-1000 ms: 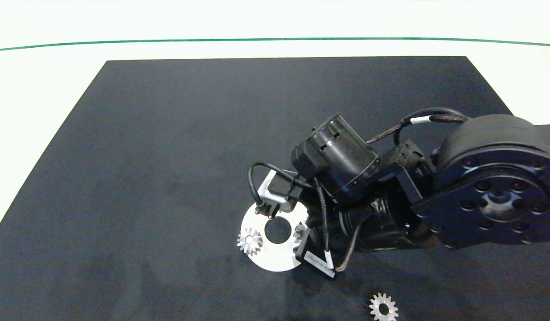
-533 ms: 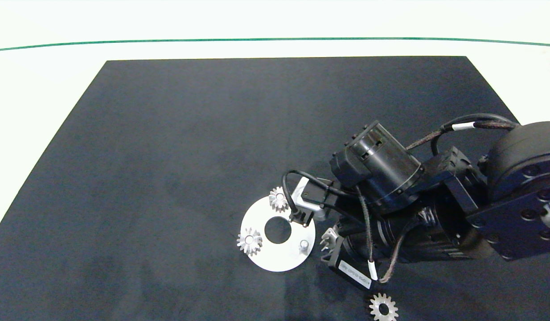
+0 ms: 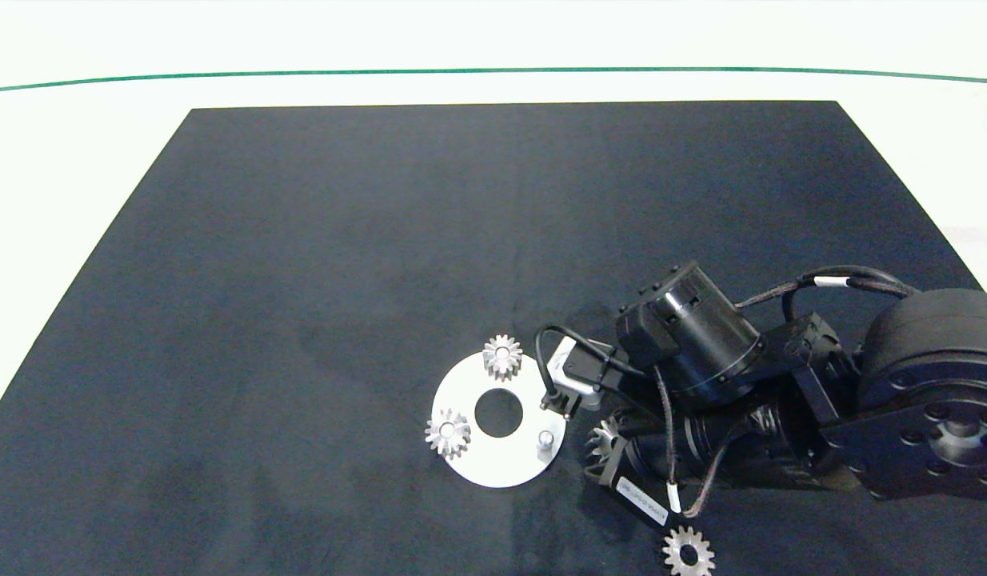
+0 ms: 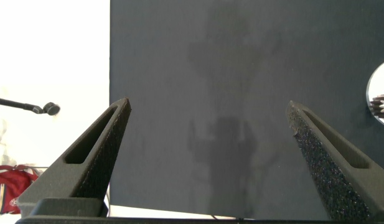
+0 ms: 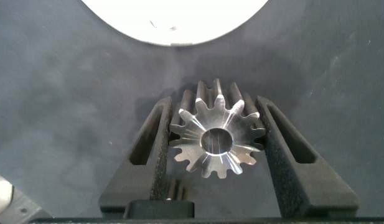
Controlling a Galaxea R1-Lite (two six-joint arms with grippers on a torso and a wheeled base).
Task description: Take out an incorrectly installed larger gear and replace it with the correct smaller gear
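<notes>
Now right hand [image 5: 218, 134] clenched on larger gear [image 5: 216, 138] beside round plate [image 3: 493, 468], left hand [image 4: 210, 134] spread wide.

Even, bright overhead light. The white table [image 3: 77, 200] around the black mat [image 3: 341, 240] is overexposed, and the green line [image 3: 493, 70] bows, showing lens distortion. The white disc [image 3: 493, 448] glares. Soft shadows fall beneath the right gripper [image 5: 216, 140]; the larger gear [image 5: 216, 137] between its fingers gleams, sharply focused. Beyond the left gripper [image 4: 207, 134], a faint shadow lies on the mat.
</notes>
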